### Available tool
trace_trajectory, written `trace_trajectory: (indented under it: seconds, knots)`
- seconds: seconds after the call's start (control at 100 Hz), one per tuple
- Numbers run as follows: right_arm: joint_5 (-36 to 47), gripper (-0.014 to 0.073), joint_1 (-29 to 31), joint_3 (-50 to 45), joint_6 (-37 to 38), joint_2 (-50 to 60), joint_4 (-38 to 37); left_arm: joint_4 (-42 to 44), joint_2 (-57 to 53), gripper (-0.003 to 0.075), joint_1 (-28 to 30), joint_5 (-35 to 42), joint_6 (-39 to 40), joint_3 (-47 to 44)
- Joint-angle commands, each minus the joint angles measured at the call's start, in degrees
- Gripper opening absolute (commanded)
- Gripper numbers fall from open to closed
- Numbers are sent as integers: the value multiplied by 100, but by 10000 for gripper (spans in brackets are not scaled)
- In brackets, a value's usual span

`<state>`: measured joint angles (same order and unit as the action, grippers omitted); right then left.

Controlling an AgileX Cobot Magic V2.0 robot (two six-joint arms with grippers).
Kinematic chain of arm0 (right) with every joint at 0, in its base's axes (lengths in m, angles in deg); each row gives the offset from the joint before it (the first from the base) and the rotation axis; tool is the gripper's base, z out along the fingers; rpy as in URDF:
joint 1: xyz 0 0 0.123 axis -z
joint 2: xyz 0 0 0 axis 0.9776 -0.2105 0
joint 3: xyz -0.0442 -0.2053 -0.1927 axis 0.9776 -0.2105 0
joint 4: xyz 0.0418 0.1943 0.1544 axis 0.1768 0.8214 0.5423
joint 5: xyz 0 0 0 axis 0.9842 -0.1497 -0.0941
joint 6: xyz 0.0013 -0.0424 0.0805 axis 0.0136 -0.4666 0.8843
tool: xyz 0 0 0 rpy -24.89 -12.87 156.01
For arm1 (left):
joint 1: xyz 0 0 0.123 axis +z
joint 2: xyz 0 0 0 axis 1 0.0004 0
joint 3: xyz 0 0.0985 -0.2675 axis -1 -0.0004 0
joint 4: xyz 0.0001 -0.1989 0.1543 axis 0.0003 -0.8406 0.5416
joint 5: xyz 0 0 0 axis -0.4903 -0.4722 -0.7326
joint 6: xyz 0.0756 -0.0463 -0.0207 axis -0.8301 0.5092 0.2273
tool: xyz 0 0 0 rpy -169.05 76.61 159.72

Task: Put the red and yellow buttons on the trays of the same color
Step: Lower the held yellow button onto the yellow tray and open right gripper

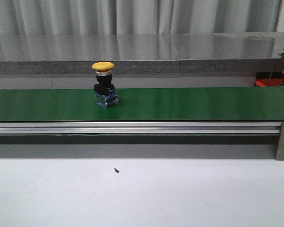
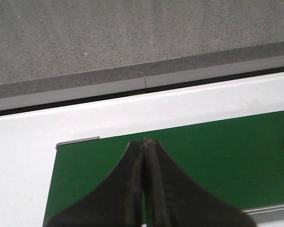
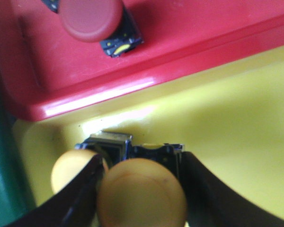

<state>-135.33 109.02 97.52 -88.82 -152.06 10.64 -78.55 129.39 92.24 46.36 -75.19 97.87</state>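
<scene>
Right claw [image 3: 139, 189] over the yellow tray [image 3: 236, 123], a yellow button [image 3: 141, 194] between its fingers.

I saw the green belt [image 1: 189, 104] carrying another yellow button [image 1: 104, 85] upright, and a red button [image 3: 90, 19] on the red tray [image 3: 180, 42]. The right claw gripped its button; the left claw [image 2: 144, 189] was clenched over the belt, empty.

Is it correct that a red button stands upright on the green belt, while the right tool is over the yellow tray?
Not quite: the button standing upright on the green belt has a yellow cap, not a red one, as the front view shows. The rest holds: the right wrist view shows the right tool over the yellow tray.
</scene>
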Motion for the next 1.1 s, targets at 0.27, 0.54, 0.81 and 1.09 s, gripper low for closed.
trace_trajectory:
  seconds: [0.27, 0.54, 0.81, 1.09]
  knots:
    - [660, 215, 27, 190, -178, -244, 211, -108, -60, -20, 4, 385, 25, 154]
    - [627, 286, 27, 190, -269, -330, 206, -108, -60, -20, 4, 385, 25, 154]
    - [542, 547, 27, 220, -269, -277, 218, -108, -60, -20, 4, 385, 25, 154]
    - [545, 548, 14, 220, -269, 411, 269, -108, -60, -20, 4, 395, 25, 154]
